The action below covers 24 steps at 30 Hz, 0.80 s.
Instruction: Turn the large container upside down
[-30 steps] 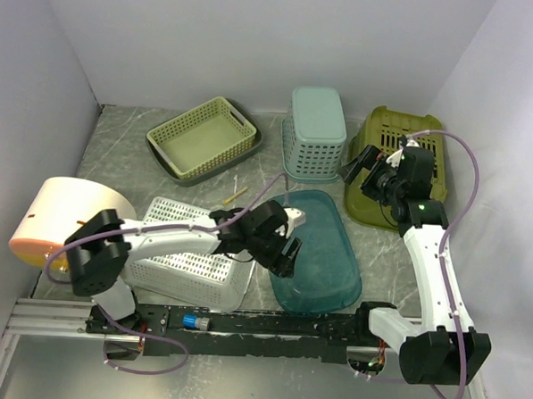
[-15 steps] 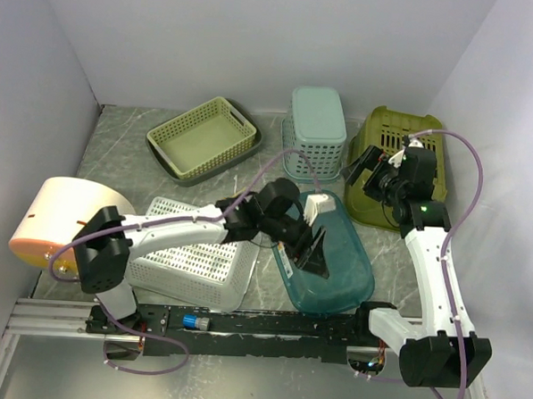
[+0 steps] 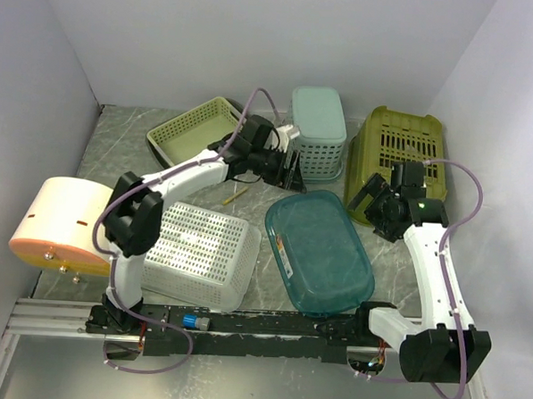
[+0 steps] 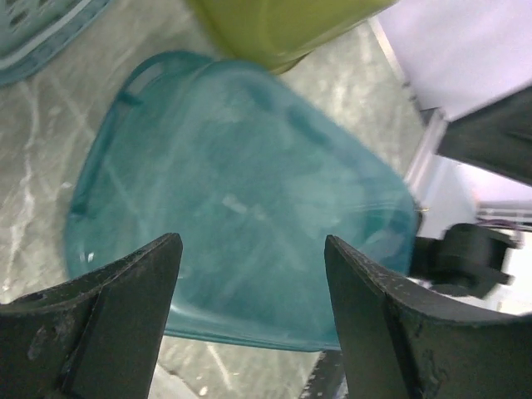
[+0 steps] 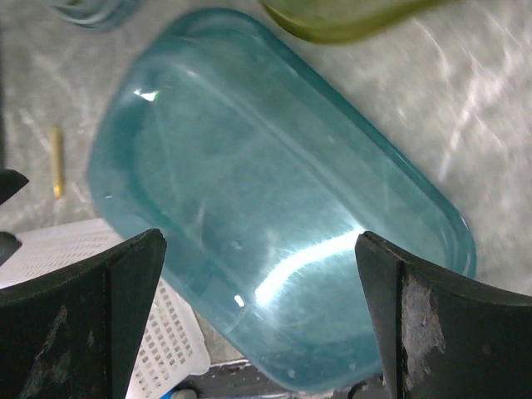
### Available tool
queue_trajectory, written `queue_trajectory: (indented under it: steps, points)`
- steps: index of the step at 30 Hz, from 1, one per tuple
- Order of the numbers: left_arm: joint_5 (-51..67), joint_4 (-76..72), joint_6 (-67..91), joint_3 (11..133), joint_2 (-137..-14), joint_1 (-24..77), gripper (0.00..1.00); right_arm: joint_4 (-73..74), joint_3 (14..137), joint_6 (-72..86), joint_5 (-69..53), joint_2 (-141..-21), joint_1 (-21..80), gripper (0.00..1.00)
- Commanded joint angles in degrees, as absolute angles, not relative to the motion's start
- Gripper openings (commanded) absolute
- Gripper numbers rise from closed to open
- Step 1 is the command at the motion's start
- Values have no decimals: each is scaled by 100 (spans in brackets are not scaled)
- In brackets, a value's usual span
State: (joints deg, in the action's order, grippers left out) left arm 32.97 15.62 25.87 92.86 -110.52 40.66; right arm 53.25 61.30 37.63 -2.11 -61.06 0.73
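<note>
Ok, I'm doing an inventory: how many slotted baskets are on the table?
4: pale green basket back left, mint basket back centre, olive basket back right, white basket front left. Another may sit nested under the pale green one.

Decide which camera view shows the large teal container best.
Top external: the teal container appears whole and sharp. Right wrist shows it close, with one corner behind a finger; left wrist shows it blurred, with its near edge partly hidden.
</note>
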Motion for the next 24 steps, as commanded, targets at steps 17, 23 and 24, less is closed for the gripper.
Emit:
queue_trajectory:
  steps: [17,23,24]
  points:
    - [3202,2727,765,9500,-11928,3937,80,7904,5165,5783,535,-6237,93,100]
    - [3438,2721,753,9441,-12035,3930,80,7546,4834,5776,49,-6094,88,100]
    - [3504,2731,741,9440,-12045,3937,79,7426,4755,5725,-73,-6071,88,100]
